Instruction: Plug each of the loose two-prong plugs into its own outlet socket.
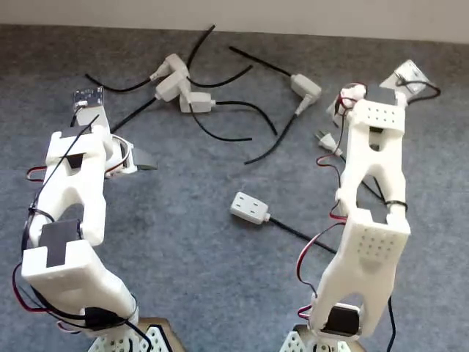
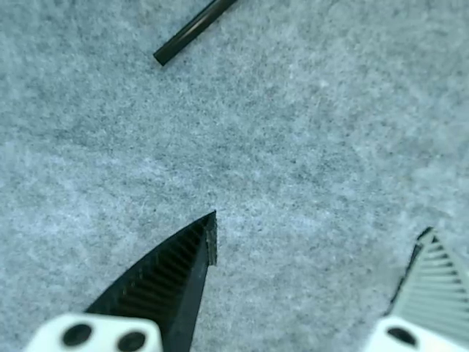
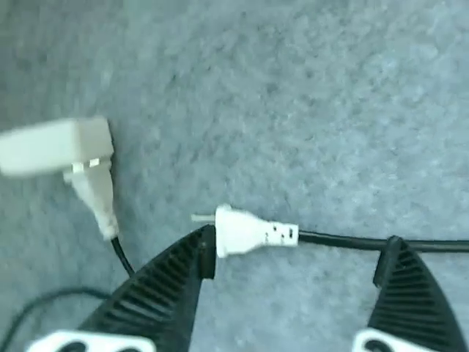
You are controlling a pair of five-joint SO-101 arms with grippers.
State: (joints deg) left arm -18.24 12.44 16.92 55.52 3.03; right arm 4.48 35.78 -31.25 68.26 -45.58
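Right gripper [image 3: 300,242] is wide open over a loose white plug [image 3: 253,231], which lies flat by one fingertip with its cord crossing the gap. Step in hand is the grasp. Next, it should close on the plug body and carry it to the free socket [image 1: 247,207]. Left gripper [image 2: 319,226] is wide open over bare carpet [image 2: 293,110].

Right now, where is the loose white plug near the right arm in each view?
High view: loose plug beside the right arm, at its far end.
Right wrist view: it lies inside the open right tool.
Left wrist view: grey carpet, a black cable end.
Shared landmark: the joined socket nearby.
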